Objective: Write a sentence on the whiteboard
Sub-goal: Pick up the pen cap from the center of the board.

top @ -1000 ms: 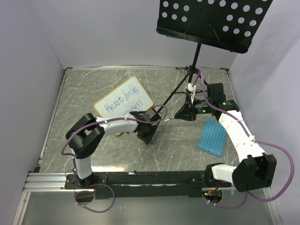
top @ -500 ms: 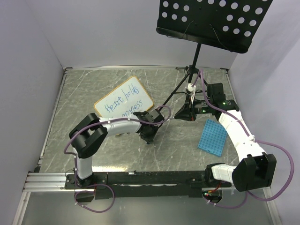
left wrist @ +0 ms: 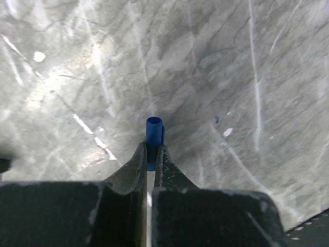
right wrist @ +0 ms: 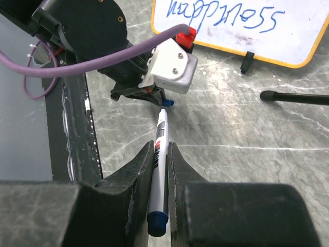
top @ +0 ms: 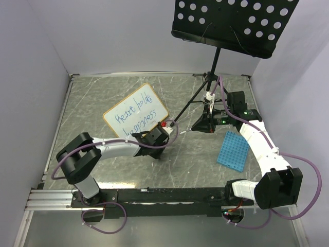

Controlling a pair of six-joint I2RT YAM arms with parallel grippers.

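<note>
Sentence appearing complete on whiteboard; left gripper pinching blue cap, jaws nearly touching, right gripper clamping uncapped marker, recapping probably remaining.

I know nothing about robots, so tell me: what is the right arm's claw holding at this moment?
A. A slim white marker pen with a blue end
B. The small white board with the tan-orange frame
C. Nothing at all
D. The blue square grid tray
A. In the right wrist view, the right gripper is shut on the slim white marker pen, while the blue square grid tray lies apart from it.
</note>
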